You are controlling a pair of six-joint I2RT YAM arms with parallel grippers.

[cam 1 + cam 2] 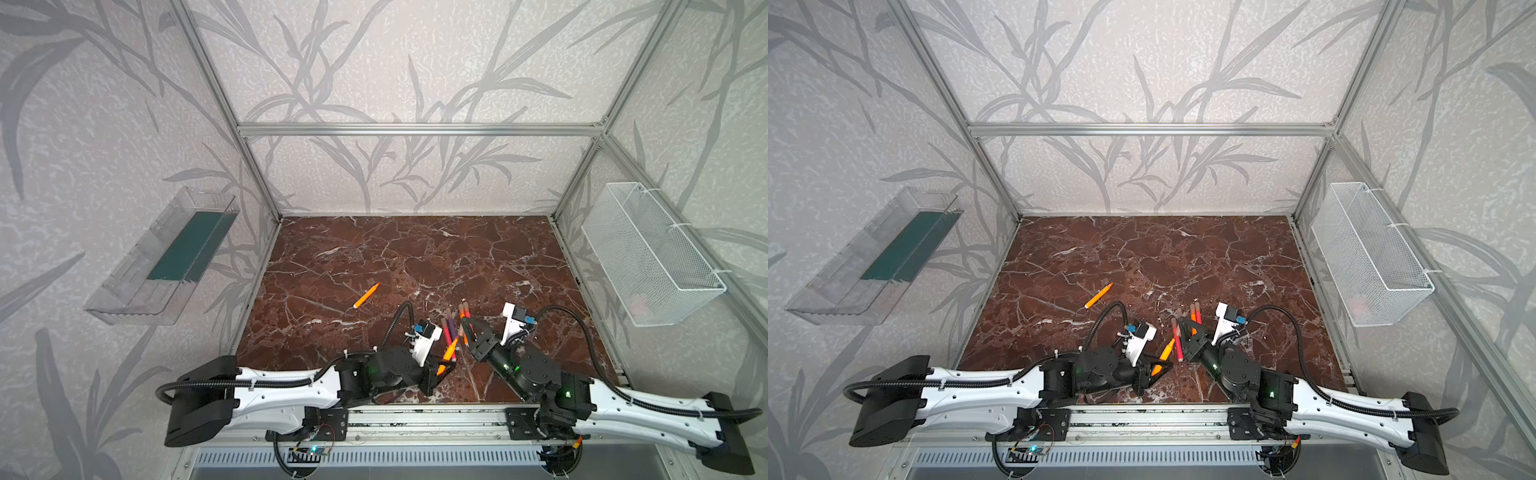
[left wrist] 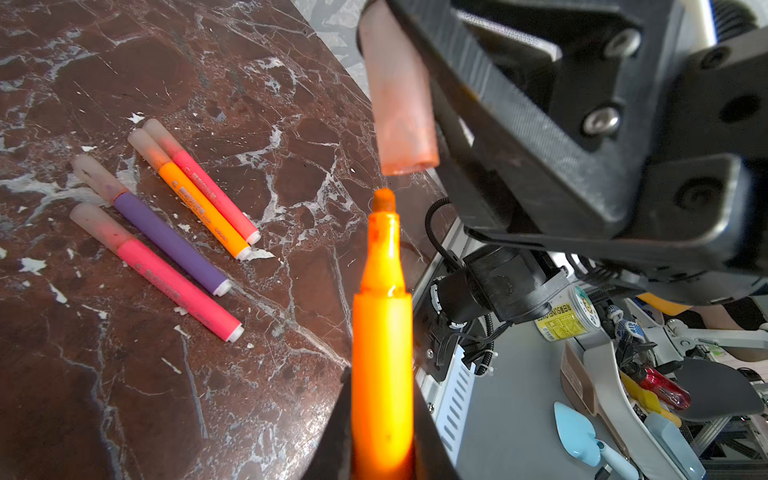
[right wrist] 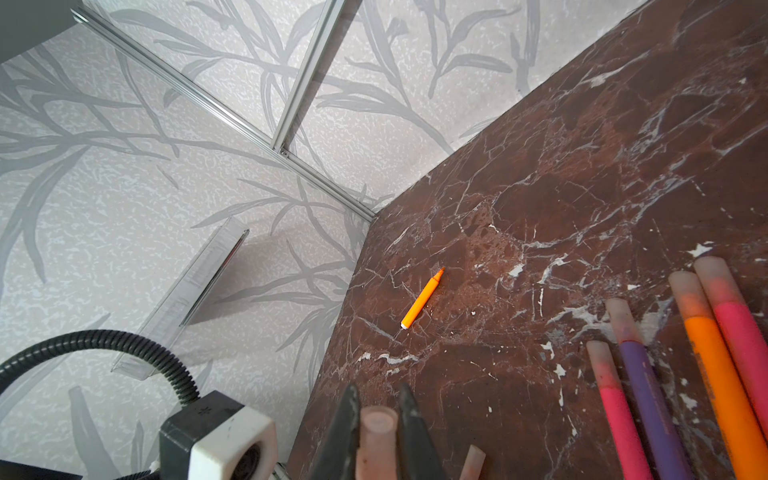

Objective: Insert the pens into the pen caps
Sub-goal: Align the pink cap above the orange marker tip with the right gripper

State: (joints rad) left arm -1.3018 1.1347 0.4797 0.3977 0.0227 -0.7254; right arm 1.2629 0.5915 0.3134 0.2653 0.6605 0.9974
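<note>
Left wrist view: an uncapped orange pen [image 2: 382, 340] is clamped in the left gripper [image 2: 382, 399], and its felt tip is aimed at the open mouth of a pen cap [image 2: 401, 95] pinched in the closed right gripper [image 3: 377, 409]. The tip is seen just short of the mouth, not yet inside, and a little off to one side, with the cap tilted against the pen's line.

For a clean insertion, the two axes should probably be brought into one line first. The pen should then be pushed straight in, both grips being kept firm so that neither part slips or pivots.

On the table [image 1: 415, 257], four capped pens [image 2: 195, 199] are laid side by side close to the grippers, at the lower centre of both top views. A loose orange pen [image 1: 366, 295], uncapped, is left well apart from them, left of centre.

The pen's butt end and the left pads are cut off at the frame edge. How much of the cap is clamped is hidden by a right finger. Offset in depth cannot be judged. A pinkish stub [image 3: 471, 461] is cropped; whether it is the last cap cannot be told.
</note>
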